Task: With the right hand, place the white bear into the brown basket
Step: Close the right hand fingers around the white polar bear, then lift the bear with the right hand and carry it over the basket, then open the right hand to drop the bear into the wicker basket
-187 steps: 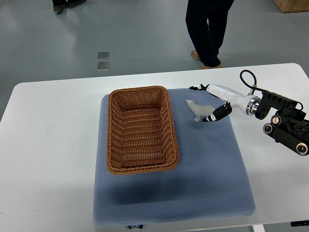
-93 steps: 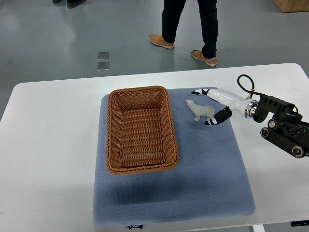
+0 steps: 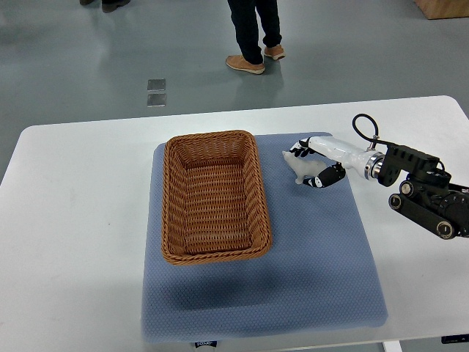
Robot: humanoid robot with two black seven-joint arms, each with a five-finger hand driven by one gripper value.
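Bear [image 3: 299, 166] sits on mat [image 3: 315, 249] near its far right corner, outside empty basket [image 3: 214, 196], right hand [image 3: 316, 163] curling around it; lift and drop remain.

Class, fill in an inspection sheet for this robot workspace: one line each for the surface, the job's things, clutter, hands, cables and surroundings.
Surface: white table with a blue mat laid across its middle.
Job's things: brown basket on the mat, nothing in it; white bear on the mat just right of the basket.
Clutter: nothing seen.
Hands: right hand closing around the bear, fingers behind it and the thumb in front; a firm grasp cannot be confirmed. Left hand out of view.
Cables: black loop at the right wrist.
Surroundings: grey floor; a person's legs beyond the table; small floor plate.
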